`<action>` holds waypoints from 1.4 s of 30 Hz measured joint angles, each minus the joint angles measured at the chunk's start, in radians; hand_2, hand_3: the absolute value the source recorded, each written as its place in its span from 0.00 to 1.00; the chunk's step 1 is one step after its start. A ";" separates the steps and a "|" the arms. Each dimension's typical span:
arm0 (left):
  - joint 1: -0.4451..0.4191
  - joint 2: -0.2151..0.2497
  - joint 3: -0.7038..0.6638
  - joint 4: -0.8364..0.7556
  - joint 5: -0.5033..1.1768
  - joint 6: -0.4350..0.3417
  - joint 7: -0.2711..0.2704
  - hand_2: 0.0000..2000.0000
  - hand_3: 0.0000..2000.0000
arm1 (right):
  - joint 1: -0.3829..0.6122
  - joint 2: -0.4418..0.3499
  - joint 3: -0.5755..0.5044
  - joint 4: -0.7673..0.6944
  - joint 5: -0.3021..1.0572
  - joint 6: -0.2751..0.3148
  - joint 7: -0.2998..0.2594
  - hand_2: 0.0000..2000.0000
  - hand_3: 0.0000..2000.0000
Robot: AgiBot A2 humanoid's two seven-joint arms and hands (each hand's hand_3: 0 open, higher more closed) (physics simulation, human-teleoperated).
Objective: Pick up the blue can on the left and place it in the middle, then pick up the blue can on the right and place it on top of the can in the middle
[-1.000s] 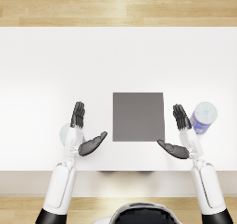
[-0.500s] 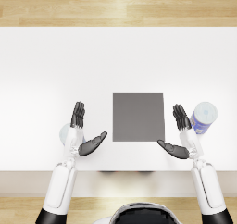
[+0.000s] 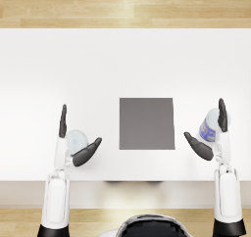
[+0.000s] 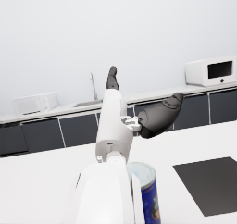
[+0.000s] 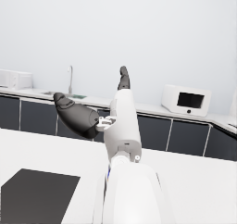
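Blue can on the left (image 3: 76, 140) stands upright on the white table (image 3: 122, 64), well to the left of the dark grey mat (image 3: 146, 123). Blue can on the right (image 3: 210, 125) stands well to the right of the mat. Neither can touches the mat.

Left hand (image 3: 73, 138): fingers straight and apart, thumb pointing toward the mat, holding nothing; the left can sits between thumb and fingers, contact not discernible. Right hand (image 3: 212, 133): same open spread, nothing held, right can just beside its fingers.

Left wrist view shows the left can's blue printed side and silver top (image 4: 143, 190), close under the forearm; head view gives only its pale top. Right wrist view shows the right hand (image 5: 99, 112) raised above the table; the right can is hidden behind the forearm there.

Versus 0.5 s ago: both hands sit farther out from the mat. Cans and mat unmoved.
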 measured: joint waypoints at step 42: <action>-0.170 0.082 -0.018 0.451 0.081 -0.011 -0.003 0.00 0.00 | 0.066 -0.071 -0.101 -0.734 0.080 0.027 0.004 0.00 0.00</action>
